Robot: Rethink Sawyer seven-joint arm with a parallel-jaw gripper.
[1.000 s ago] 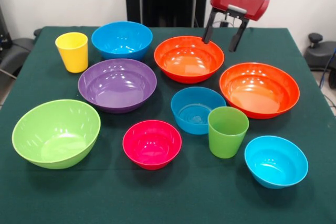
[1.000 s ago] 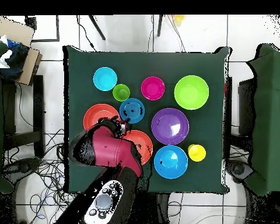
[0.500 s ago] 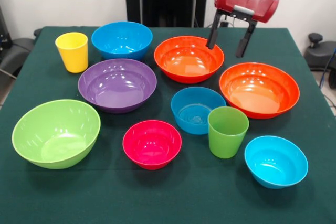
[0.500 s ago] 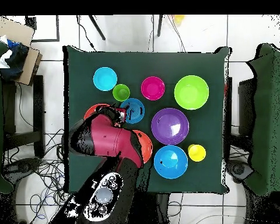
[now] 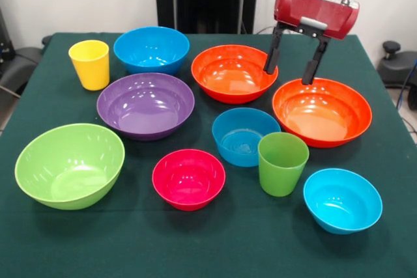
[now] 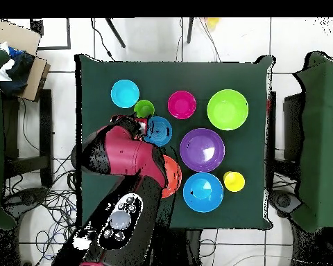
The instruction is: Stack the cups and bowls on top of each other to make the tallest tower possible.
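Nothing is stacked: all ten pieces sit apart on the green table [image 5: 58,245], mouths up. In the front view the gripper [image 5: 292,68] hangs with its two fingers [image 5: 272,53] spread wide and empty, over the far rim of the right orange bowl [image 5: 322,111], in the gap between it and the other orange bowl [image 5: 234,73] at its 10 o'clock.

From the right orange bowl, the mid blue bowl [image 5: 245,136] lies at 8 o'clock, close to its rim, and the light green cup [image 5: 282,163] stands at 7 o'clock, just beside that blue bowl. The small cyan bowl [image 5: 342,200] sits at 6 o'clock, near the table's front-right part. The pink-red bowl [image 5: 188,178] is left of the green cup.

Further left, the purple bowl [image 5: 145,105] is ringed by the large blue bowl [image 5: 151,49] at 12 o'clock, the yellow cup [image 5: 90,64] at 10 o'clock and the lime green bowl [image 5: 70,165] at 7 o'clock. Bare cloth runs along the front edge and down both side edges.

Overhead, the red arm [image 6: 127,163] covers most of both orange bowls.
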